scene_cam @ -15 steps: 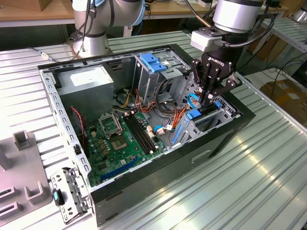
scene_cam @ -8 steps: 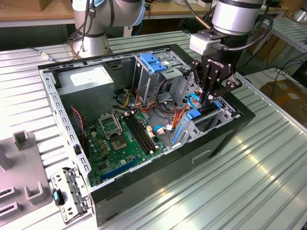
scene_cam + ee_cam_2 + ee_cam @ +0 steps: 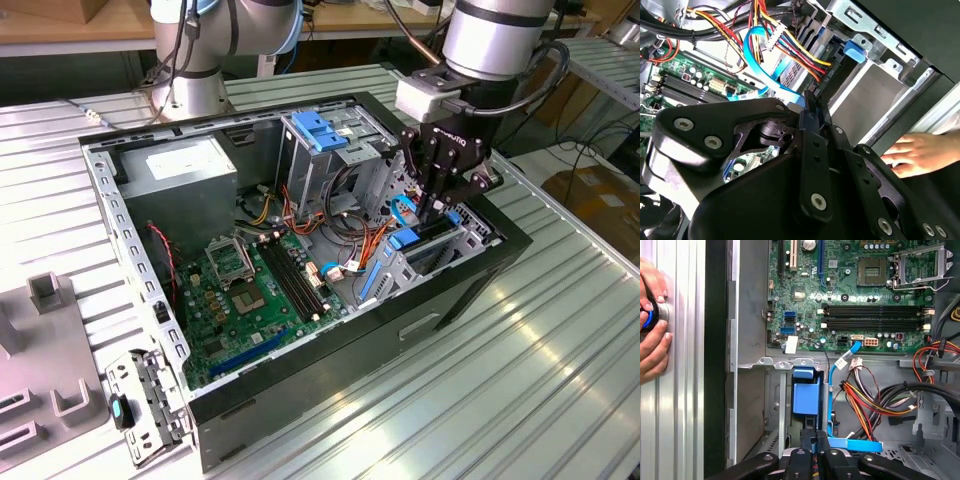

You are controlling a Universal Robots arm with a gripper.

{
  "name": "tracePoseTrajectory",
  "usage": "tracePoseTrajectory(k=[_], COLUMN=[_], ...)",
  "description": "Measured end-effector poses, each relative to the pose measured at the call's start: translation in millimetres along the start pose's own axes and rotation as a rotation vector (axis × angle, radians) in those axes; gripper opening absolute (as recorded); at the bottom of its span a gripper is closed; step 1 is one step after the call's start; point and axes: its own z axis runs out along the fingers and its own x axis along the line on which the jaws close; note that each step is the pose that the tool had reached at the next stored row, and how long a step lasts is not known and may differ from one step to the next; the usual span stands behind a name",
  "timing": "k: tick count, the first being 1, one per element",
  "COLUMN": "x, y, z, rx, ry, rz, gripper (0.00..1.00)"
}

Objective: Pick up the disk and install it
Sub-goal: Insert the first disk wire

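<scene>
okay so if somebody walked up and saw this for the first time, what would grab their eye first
Probably the open computer case on the ribbed metal table, its green motherboard exposed. Next, the black gripper reaching down into the drive bay at the exterior view's right, among coloured cables. In the first wrist view, a person's hand rests on the table beside the case.

Gripper (image 3: 437, 205) inside open case (image 3: 480, 290), perhaps above drive bay (image 3: 425, 250), motherboard (image 3: 250, 300) alongside.
</scene>
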Motion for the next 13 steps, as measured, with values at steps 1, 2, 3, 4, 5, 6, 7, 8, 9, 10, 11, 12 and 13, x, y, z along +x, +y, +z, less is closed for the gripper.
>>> tracePoseTrajectory(k=[1,2,3,4,5,6,7,8,9,10,11,12,13], x=[0.2,0.2,0.4,1.2,1.7,2.2,2.9,3.5,3.5,3.6,3.7,3.8,3.9], y=[0.1,0.1,0.1,0.1,0.1,0.2,0.2,0.2,0.2,0.2,0.1,0.1,0.1], z=[-0.1,-0.1,0.1,0.2,0.3,0.3,0.5,0.5,0.4,0.1,-0.4,-0.9,-1.8], rx=[0.0014,0.0018,0.0022,0.0032,0.0042,0.0046,0.0053,0.0058,0.0062,0.0063,0.0065,0.0066,0.0065], ry=[-0.002,-0.0033,-0.0046,-0.0085,-0.0116,-0.0137,-0.0177,-0.0216,-0.0257,-0.0283,-0.0335,-0.0357,-0.0367], rz=[0.0,0.0,0.0,0.001,0.001,0.001,0.001,0.002,0.002,0.002,0.002,0.002,0.002], gripper=[0.16,0.16,0.16,0.16,0.16,0.16,0.16,0.16,0.16,0.16,0.16,0.16,0.16])
